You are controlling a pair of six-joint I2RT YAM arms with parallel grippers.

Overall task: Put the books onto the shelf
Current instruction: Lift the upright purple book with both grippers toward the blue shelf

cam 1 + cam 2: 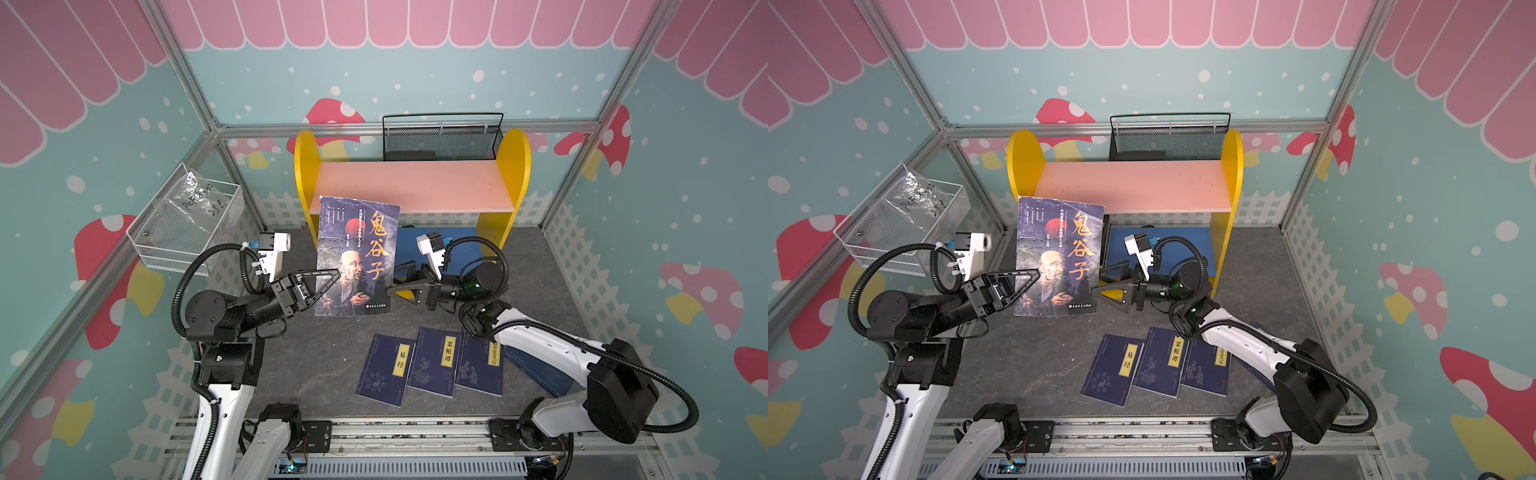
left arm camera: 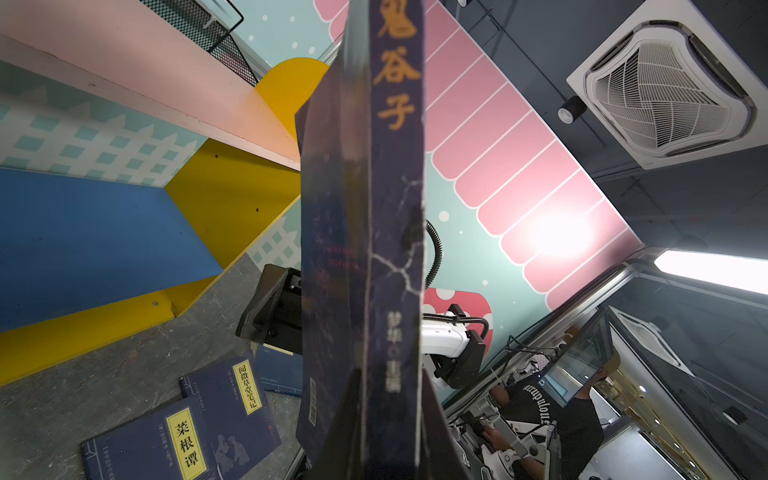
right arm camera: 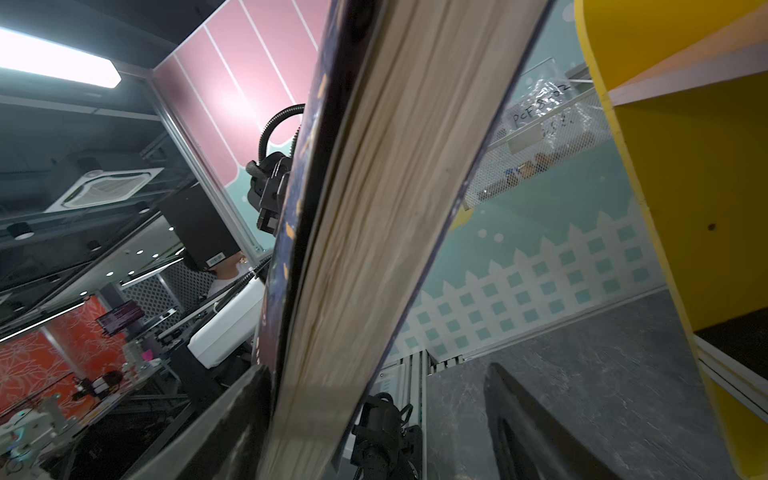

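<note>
A large dark book with a red moon (image 1: 357,257) (image 1: 1059,257) is held upright in front of the shelf's left side. My left gripper (image 1: 328,282) (image 2: 388,374) is shut on its spine edge. My right gripper (image 1: 395,279) (image 3: 374,374) stands open around the book's page edge (image 3: 374,208). One finger lies against the cover and the other is well apart. The shelf (image 1: 411,185) (image 1: 1129,183) has yellow sides, a pink upper board and a blue lower board (image 2: 83,241). Three navy books (image 1: 436,361) (image 1: 1163,361) lie flat on the table in front.
A black mesh basket (image 1: 442,137) stands behind the shelf. A white wire basket (image 1: 187,224) with a plastic bag hangs on the left wall. Another navy book (image 1: 536,370) lies partly under the right arm. Aluminium frame posts and walls close in the table.
</note>
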